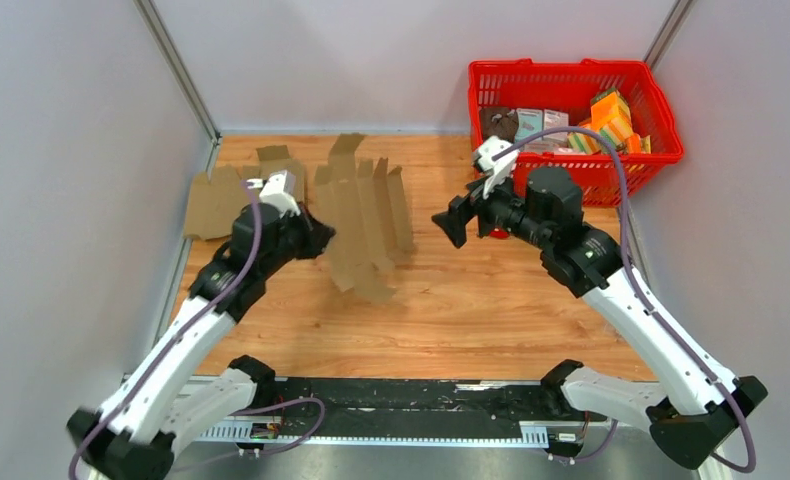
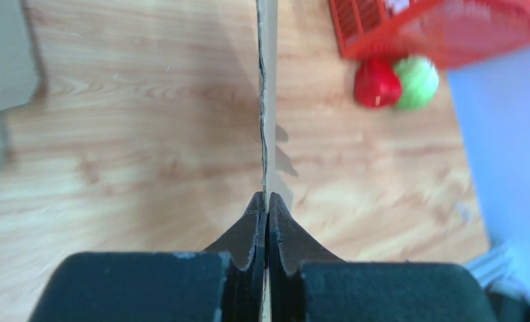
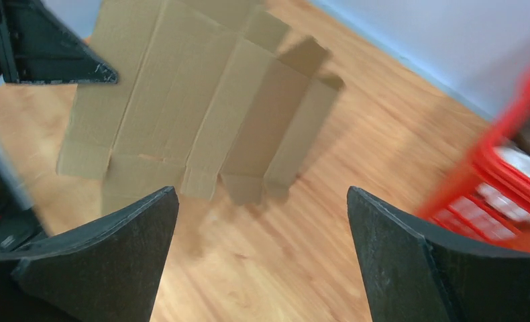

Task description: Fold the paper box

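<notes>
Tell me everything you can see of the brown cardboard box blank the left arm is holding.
The unfolded brown cardboard box blank is one flat sheet: several long panels parted by creases, with short slotted flaps at both ends. It is held at a tilt, broad face up, slightly fanned along the creases, over the middle of the wooden table. The left gripper has its jaws shut on one side edge; whether the lower flaps touch the table is unclear.

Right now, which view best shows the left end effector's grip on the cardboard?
Left wrist: the left end effector is shut on the cardboard, seen edge-on. Top external shows the cardboard raised, but the pinch is too small to judge. Right wrist shows the cardboard's creased face and part of the left end effector at its edge.
</notes>
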